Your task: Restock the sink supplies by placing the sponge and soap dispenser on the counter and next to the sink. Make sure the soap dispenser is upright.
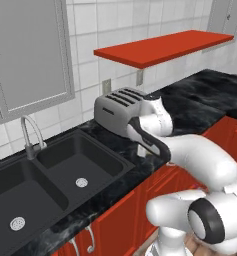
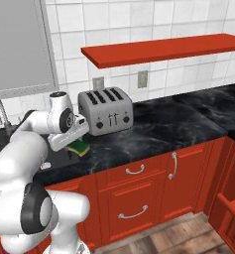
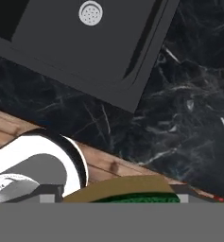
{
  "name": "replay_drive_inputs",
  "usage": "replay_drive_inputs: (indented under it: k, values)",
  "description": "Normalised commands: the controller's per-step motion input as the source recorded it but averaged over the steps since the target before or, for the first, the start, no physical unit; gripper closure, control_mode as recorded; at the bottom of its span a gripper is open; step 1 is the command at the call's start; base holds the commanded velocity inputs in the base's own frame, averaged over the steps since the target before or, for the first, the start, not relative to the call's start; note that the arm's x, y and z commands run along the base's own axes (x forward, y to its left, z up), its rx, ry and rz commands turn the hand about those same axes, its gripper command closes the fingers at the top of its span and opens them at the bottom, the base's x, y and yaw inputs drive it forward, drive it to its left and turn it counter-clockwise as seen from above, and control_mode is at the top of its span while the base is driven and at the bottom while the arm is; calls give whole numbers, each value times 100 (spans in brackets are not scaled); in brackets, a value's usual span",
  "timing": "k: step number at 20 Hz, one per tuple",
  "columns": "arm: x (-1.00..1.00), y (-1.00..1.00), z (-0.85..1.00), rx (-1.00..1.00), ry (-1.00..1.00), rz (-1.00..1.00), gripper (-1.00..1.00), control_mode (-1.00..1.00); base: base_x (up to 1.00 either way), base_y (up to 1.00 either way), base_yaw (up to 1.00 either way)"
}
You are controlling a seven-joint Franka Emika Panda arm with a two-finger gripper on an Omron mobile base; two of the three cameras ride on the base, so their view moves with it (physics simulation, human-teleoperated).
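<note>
While the sponge (image 2: 80, 147) sits pinched in the hand (image 2: 75, 144), its yellow and green edge shows just under the white wrist, low over the desk (image 2: 158, 129) near its front edge. In the hand view the sponge (image 3: 132, 191) lies right at the fingertips. The sink (image 1: 50, 175) lies just beside, and the toaster (image 2: 105, 111) stands behind, near the wall.

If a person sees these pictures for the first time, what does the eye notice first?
Probably the white arm bent over the counter, its hand holding the sponge beside the sink. Then the silver toaster by the wall, under a red shelf.
</note>
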Motion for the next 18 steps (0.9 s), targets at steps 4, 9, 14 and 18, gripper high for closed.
replay_drive_inputs:
  k: [4, 9, 14, 18]
  values:
    - [54, 1, -54, 0, 0, 12, 100, -100, 0, 0, 0]
    - [49, 0, -45, 0, 0, 10, 100, -100, 0, 0, 0]
    - [29, 0, -34, 0, 0, 8, 100, -100, 0, 0, 0]
    - [32, 6, -37, 0, 0, 6, 100, -100, 0, 0, 0]
